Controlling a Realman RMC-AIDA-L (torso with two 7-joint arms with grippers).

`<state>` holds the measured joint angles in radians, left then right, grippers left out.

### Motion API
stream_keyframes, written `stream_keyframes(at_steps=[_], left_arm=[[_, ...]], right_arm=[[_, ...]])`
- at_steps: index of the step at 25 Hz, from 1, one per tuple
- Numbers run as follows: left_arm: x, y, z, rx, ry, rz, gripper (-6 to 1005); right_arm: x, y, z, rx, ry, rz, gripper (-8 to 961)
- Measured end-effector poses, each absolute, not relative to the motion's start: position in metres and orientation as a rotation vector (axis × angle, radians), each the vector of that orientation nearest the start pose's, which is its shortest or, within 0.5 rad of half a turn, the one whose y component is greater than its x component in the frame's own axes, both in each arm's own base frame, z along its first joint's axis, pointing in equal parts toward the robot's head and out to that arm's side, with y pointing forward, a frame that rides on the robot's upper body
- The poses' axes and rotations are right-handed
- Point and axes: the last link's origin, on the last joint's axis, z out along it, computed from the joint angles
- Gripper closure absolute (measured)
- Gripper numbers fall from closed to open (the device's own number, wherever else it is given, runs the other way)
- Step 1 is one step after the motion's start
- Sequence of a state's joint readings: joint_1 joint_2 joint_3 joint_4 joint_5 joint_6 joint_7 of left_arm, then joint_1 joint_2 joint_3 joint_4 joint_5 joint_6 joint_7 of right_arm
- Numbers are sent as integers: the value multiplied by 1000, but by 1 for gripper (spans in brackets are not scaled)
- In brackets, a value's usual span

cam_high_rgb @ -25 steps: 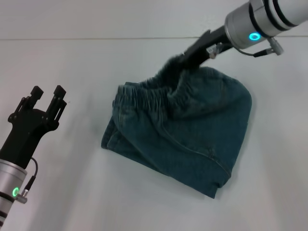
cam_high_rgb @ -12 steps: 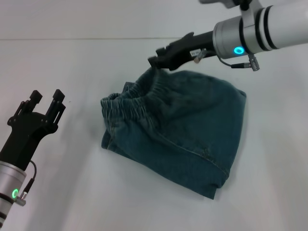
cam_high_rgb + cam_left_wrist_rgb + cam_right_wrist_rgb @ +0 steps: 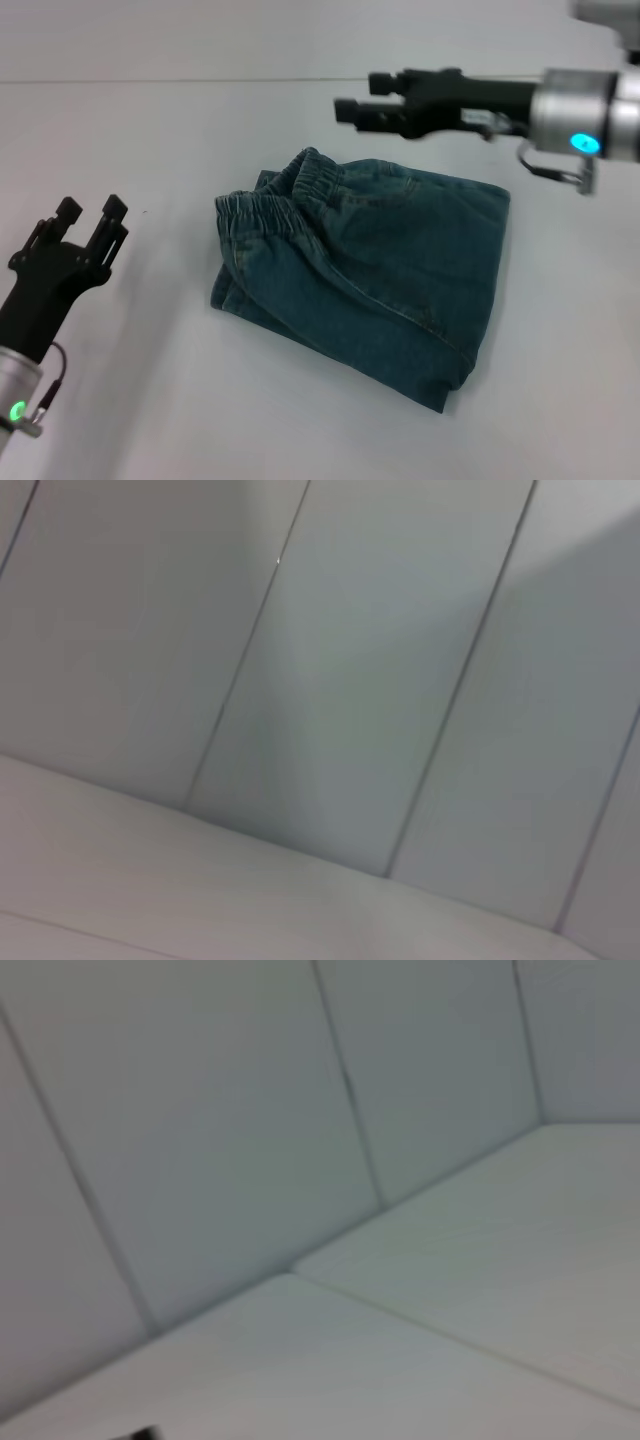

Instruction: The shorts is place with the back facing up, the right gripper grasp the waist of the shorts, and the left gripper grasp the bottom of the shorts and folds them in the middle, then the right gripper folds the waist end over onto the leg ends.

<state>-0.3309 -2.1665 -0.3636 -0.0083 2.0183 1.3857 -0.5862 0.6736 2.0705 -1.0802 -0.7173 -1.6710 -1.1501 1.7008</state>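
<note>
The dark teal denim shorts [image 3: 365,273] lie folded on the white table in the head view, the elastic waist [image 3: 285,195] resting on top at the left over the leg ends. My right gripper [image 3: 352,107] hovers above and behind the shorts, open, with nothing between its fingers. At the left of the table my left gripper [image 3: 88,214] stands apart from the shorts, open and empty. Neither wrist view shows the shorts; a dark fingertip shows at the bottom edge of the right one.
The white table [image 3: 150,380] stretches around the shorts, and a seam line [image 3: 150,81] runs across its back. Both wrist views show mostly pale wall panels [image 3: 350,680] and a tabletop corner [image 3: 480,1290].
My right gripper carried the waist leftward over the leg ends, let go of it, opened and rose away to the back. The waist now lies bent and bunched. The left arm has sunk slightly.
</note>
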Motion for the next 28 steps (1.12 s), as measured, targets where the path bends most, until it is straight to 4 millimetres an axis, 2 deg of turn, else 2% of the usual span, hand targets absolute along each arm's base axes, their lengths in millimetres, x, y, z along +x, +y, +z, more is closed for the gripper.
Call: stream_keyframes(at_steps=[4, 7, 12, 16, 22, 28], left_arm=[[-336, 256, -32, -1798, -829, -1046, 367], [-332, 249, -20, -1974, -780, -1068, 367], [-322, 238, -6, -2362, -712, -992, 366], [-318, 237, -10, -2571, -748, -862, 366], [-307, 245, -20, -2705, -763, -809, 366], [-302, 245, -20, -2723, -781, -833, 363]], right_arm=[[206, 375, 2, -2667, 731, 799, 232], [235, 344, 12, -2731, 696, 795, 23], [279, 300, 23, -2728, 703, 783, 22], [301, 275, 25, -2676, 708, 789, 23], [312, 262, 16, -2660, 711, 797, 26], [312, 260, 8, -2679, 720, 773, 26]])
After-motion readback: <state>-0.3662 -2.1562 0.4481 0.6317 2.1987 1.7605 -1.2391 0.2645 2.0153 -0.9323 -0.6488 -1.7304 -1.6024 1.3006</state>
